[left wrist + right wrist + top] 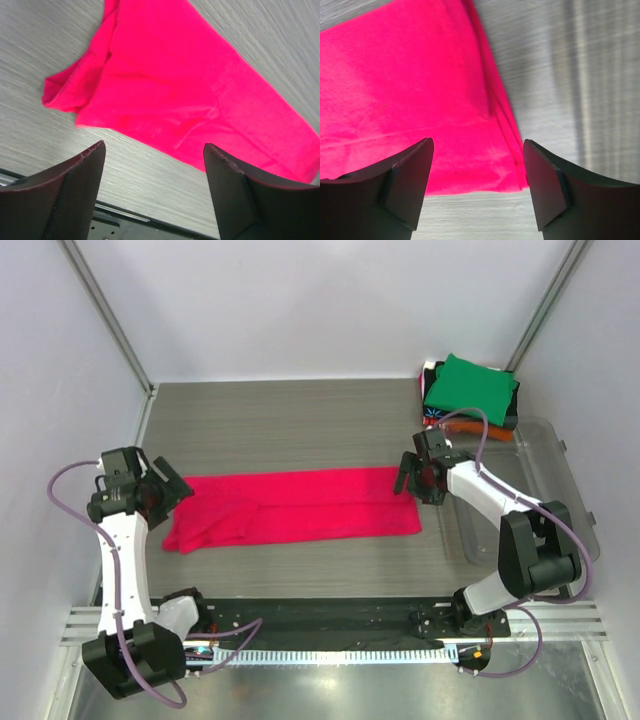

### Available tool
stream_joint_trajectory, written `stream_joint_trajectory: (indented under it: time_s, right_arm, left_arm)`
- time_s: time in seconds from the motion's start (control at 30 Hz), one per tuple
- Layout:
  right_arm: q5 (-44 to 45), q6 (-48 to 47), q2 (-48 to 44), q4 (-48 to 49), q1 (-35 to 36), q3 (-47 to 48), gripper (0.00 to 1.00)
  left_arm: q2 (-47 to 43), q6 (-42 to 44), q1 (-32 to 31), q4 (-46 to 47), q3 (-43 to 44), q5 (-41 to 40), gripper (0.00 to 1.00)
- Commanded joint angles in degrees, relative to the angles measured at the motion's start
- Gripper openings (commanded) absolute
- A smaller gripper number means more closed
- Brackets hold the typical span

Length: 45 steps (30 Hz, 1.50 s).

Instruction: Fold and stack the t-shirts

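Hovering wide open and empty, left gripper (172, 492) over the sleeve end, right gripper (410, 478) over the hem end of the pink shirt (300, 505), a long half-folded strip on the table (300, 430); next likely calls for pinching both ends to fold it shorter

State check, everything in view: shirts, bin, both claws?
Pink shirt: folded lengthwise into a strip, flat on the table, not stacked.
Green shirt: folded, on top of the pile at the far right.
Bin: upright, no lid, nothing visible inside.
Left claw: open, empty, over the pink shirt's sleeve end.
Right claw: open, empty, over the pink shirt's other end.
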Motion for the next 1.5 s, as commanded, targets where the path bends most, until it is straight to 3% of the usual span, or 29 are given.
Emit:
stream_joint_trajectory:
  time_s: [0.0,0.2,0.3,0.47,0.77,0.97,1.07,1.2,1.27,1.33,1.37,1.43,1.47]
  right_arm:
    - [4.32,0.26,-4.56,-2.50,0.16,1.26,0.79]
    - [-2.09,-2.37,-1.50,-0.40,1.91,8.02,0.77]
    - [-5.33,-4.04,4.73,0.13,4.72,12.33,0.76]
    - [-5.18,-4.66,12.74,0.48,7.27,16.12,0.75]
    - [0.18,-3.09,15.83,0.57,7.54,10.15,0.74]
    - [-0.86,2.01,11.88,0.22,11.92,0.84,0.74]
    - [-5.33,8.15,9.24,1.27,18.16,-5.66,0.74]
    - [-11.14,19.84,5.11,7.59,34.13,-11.12,0.75]
    - [-13.78,24.60,5.10,8.57,45.12,-7.63,0.75]
    - [-14.57,25.04,5.45,7.43,50.14,-1.06,0.77]
    - [-14.14,25.04,5.54,6.38,53.56,1.24,0.77]
    - [-13.09,24.70,5.02,1.82,55.08,7.47,0.77]
    - [-11.78,23.91,4.67,0.50,55.52,9.16,0.77]
  left_arm:
    - [-1.51,-0.92,0.43,-0.01,1.76,-2.48,0.81]
    - [-1.34,-4.51,0.26,7.52,-4.38,6.11,0.77]
    - [0.94,-6.72,-3.41,12.46,-9.56,4.74,0.74]
    - [12.25,-9.17,-8.53,19.57,-12.30,2.53,0.72]
    - [29.33,-12.78,-9.23,26.26,-9.14,2.09,0.68]
    - [43.82,-14.27,-12.04,26.62,-0.10,-0.46,0.67]
    - [51.56,-15.59,-14.84,25.14,7.98,-2.38,0.67]
    - [65.08,-16.47,-20.91,17.15,33.17,-3.01,0.67]
    - [73.75,-14.38,-25.72,13.11,45.12,-1.26,0.70]
    - [80.89,-7.71,-28.64,10.38,66.19,5.65,0.83]
    - [87.20,-5.60,-31.09,2.53,83.24,5.43,0.86]
    - [90.85,-1.99,-32.96,-3.24,94.88,4.99,0.92]
    - [88.60,-1.62,-33.75,-2.30,95.62,5.77,0.98]
